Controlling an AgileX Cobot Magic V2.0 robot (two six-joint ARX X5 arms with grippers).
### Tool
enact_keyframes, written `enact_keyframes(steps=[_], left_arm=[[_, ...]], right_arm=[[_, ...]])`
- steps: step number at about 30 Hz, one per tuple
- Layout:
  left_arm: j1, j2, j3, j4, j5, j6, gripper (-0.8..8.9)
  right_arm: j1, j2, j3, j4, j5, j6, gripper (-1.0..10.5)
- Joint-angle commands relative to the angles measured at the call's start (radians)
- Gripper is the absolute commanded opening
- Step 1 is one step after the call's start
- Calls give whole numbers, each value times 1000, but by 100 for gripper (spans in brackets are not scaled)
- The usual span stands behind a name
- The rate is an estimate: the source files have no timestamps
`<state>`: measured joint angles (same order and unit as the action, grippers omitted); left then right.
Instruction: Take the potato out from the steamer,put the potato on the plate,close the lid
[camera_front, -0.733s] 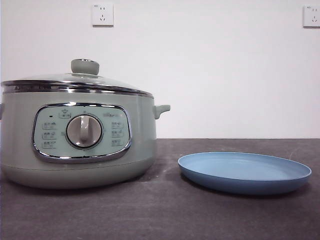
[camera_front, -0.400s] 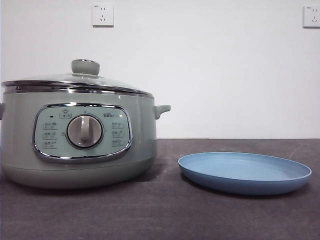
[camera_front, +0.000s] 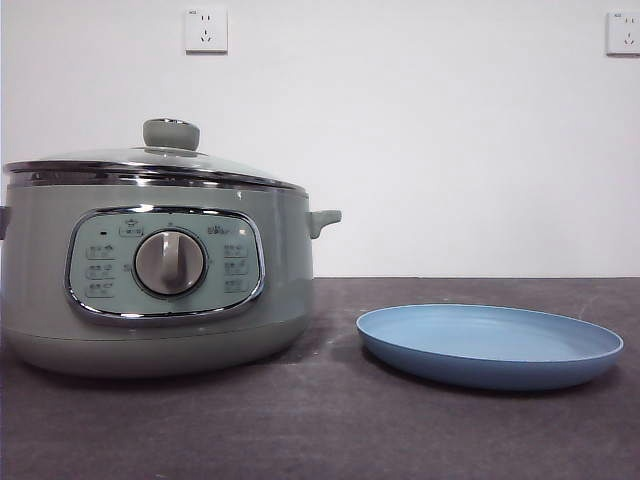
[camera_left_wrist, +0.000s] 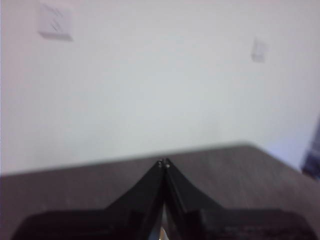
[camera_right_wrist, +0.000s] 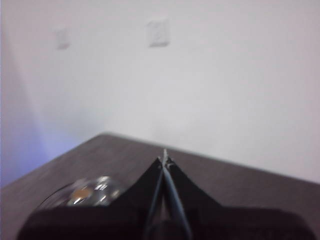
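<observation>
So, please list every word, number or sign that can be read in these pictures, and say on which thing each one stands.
No text can be read for sure.
Steamer control panel: small labels around the dial, too small and blurred to quote.
Wall sockets: a tiny mark at the top corner of each, unreadable.
Plate and lid: no print visible.
Both wrist views: too blurred, nothing legible.

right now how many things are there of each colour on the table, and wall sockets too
Pale green: 2, the steamer and the knob of its lid, which is glass
Light blue: 1, the plate
White: 2 wall sockets
Total: 6
Brownish: 1 of these, the potato, blurred through the lid in the right wrist view.
</observation>
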<state>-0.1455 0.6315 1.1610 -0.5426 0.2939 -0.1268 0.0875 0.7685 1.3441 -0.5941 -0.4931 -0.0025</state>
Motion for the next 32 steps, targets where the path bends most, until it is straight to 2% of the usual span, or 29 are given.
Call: enact_keyframes(steps=[1, 5, 6, 7, 8, 10, 11, 12, 17, 22, 27, 32], left_arm=[[3, 130, 119, -142, 57, 92, -6], [0, 289, 245, -291, 94, 125, 0], [0, 320, 263, -312, 102, 125, 6], [0, 352, 278, -328, 106, 125, 40], [-1, 376, 286, -334, 105, 125, 111], [-5, 418, 288, -339, 102, 124, 336], [-9, 434, 287, -343, 102, 124, 421], [-15, 453, 287, -349, 101, 124, 478], [-66, 533, 287, -359, 93, 124, 477], [-135, 613, 287, -335, -35, 124, 477], [-205, 707, 287, -298, -121, 124, 476], [-254, 790, 287, -277, -197, 124, 475]], right_arm=[[12, 98, 124, -92, -60, -56, -3], [47, 229, 267, -228, -85, -127, 27], [59, 255, 291, -257, -85, -136, 83], [75, 284, 314, -291, -85, -137, 186], [91, 309, 331, -319, -85, -137, 297], [129, 357, 352, -368, -81, -137, 541], [143, 373, 352, -378, -75, -137, 596], [155, 391, 352, -387, -62, -137, 606], [192, 451, 352, -402, -1, -137, 599], [244, 477, 352, -402, 8, -137, 598], [269, 477, 352, -402, 85, -137, 598], [275, 477, 352, -411, 85, -137, 596]])
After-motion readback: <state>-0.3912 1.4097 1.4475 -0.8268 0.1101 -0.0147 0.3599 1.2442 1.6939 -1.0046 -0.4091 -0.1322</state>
